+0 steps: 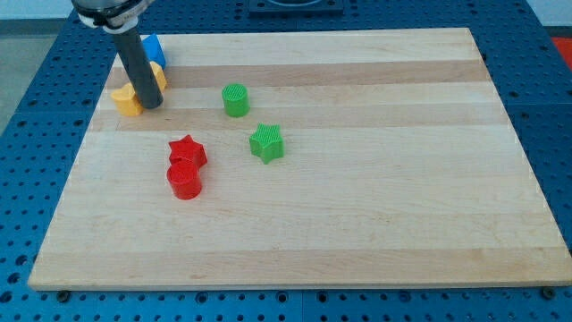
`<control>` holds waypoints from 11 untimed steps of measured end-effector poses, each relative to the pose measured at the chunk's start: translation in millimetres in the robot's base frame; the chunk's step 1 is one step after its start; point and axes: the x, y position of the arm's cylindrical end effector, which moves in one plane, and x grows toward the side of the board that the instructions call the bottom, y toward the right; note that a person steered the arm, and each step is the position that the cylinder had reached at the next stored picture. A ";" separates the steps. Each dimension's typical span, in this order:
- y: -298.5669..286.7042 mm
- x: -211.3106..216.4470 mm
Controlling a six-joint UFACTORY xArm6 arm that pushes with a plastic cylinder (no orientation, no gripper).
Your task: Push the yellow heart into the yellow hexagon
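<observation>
My tip point(151, 105) is at the upper left of the wooden board point(357, 215). It stands right next to a yellow block point(126, 100), just to that block's right; I take this one for the yellow heart. A second yellow block point(158, 74) lies just above the tip, partly hidden behind the rod; its shape cannot be made out fully. The two yellow blocks are close together, with the rod between them.
A blue block point(153, 49) sits at the top left, above the yellow ones. A green cylinder point(235, 99) and a green star point(266, 142) lie towards the middle. A red star point(188, 152) touches a red cylinder point(184, 180) below it.
</observation>
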 end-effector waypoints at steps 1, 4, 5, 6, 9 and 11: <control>-8.8 32.6; -55.0 42.3; -57.8 35.9; -57.8 33.1; -51.7 17.0; -41.0 11.9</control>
